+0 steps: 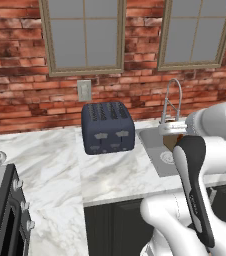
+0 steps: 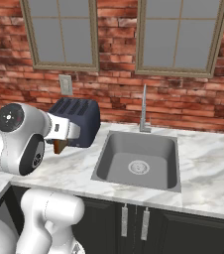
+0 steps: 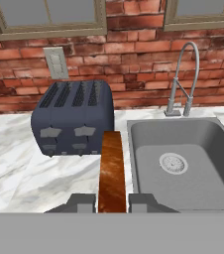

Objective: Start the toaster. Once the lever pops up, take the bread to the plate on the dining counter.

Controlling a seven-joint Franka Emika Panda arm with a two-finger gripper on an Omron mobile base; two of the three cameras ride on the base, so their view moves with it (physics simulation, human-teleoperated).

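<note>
The bread [image 3: 112,171] is a thin brown slice with a darker crust, held edge-on and upright in the air in front of the toaster [image 3: 74,118]. The gripper [image 3: 112,202] is closed tight on the slice's lower end, one dark fingertip pressed against each flat side. From the left base view a corner of the slice peeks out beside the white arm, over the near edge of the sink [image 1: 157,150]; from the right base view its brown tip hangs just below the hand, in front of the toaster.

The toaster, a boxy dark navy thing with four slots on top and pale grey controls on its front, stands on the marble worktop [image 1: 60,165] close to the brick wall [image 1: 25,65], just left of the steel sink. A tall spring-neck faucet [image 3: 183,79] rises behind the sink. A pale wall outlet [image 3: 56,63] sits on the bricks above the toaster, beneath two framed windows [image 2: 59,32].
</note>
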